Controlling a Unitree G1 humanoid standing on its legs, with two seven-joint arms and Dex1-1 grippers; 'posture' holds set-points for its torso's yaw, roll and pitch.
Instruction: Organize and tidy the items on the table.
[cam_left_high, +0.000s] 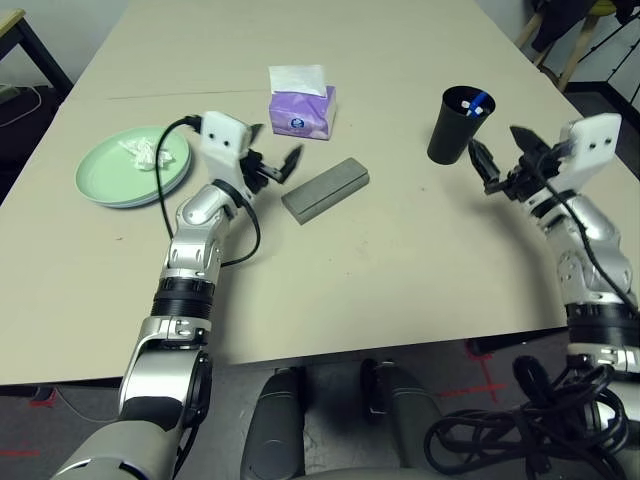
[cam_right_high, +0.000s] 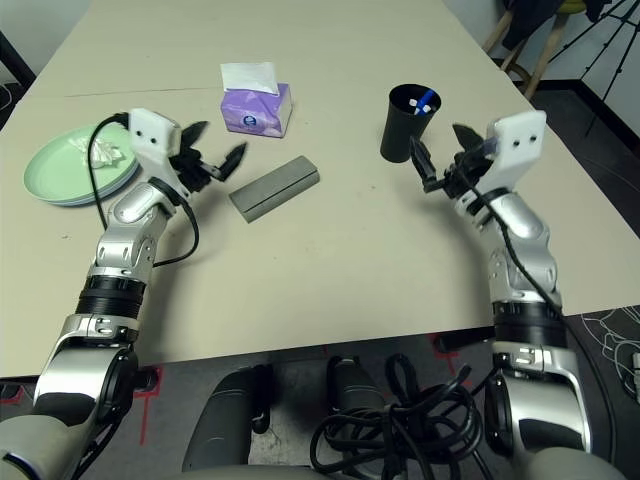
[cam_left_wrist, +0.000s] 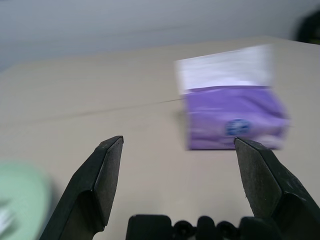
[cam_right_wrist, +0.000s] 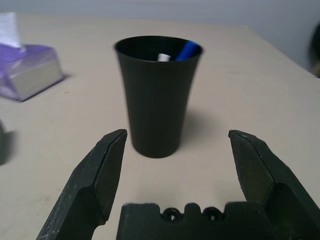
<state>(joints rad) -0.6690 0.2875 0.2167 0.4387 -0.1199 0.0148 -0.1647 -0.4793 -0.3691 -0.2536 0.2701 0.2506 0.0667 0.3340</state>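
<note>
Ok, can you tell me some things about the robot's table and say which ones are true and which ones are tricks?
1. The pen stands inside the black cup. True.
2. The crumpled tissue lies on the green plate. True.
3. The left gripper is squeezing the grey glasses case. False: its jaws are open, and the case lies free beside it.
4. The right gripper has its jaws open, facing the cup. True.
5. The purple tissue box sits on the plate. False: it stands on the table, apart from the plate.
</note>
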